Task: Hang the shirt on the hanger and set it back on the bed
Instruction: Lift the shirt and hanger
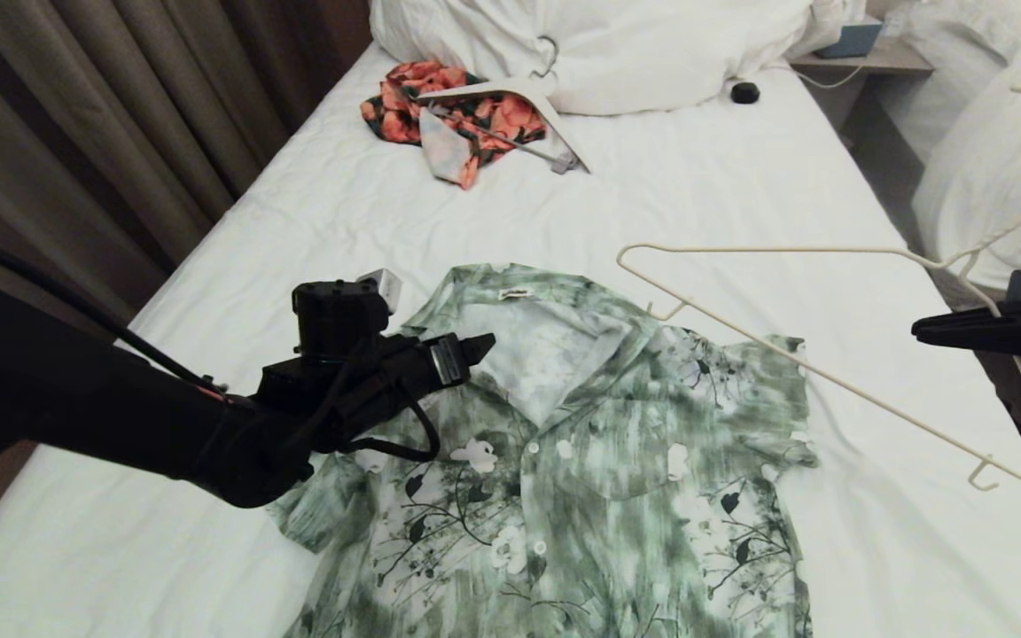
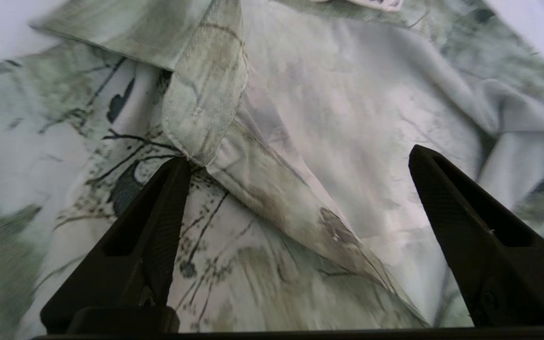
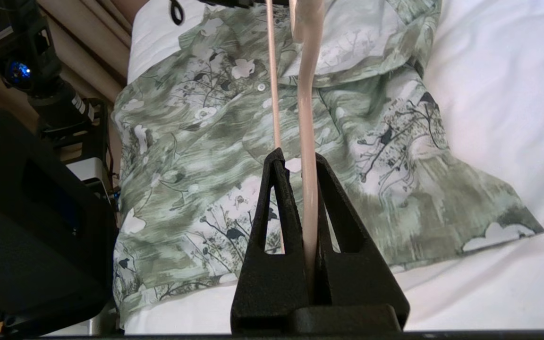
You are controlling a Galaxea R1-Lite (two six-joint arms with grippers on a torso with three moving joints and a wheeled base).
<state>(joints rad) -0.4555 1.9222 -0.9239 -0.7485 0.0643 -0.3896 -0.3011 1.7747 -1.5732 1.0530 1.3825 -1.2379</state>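
I had the shirt (image 1: 581, 443) lying flat on the bed (image 1: 723, 186), collar open. My left pincer (image 2: 300, 189) hung over the collar with its jaws wide apart, gripping nothing. My right pincer (image 3: 300, 165) was clamped on the hanger (image 1: 830, 381), holding it above the shirt's shoulder.
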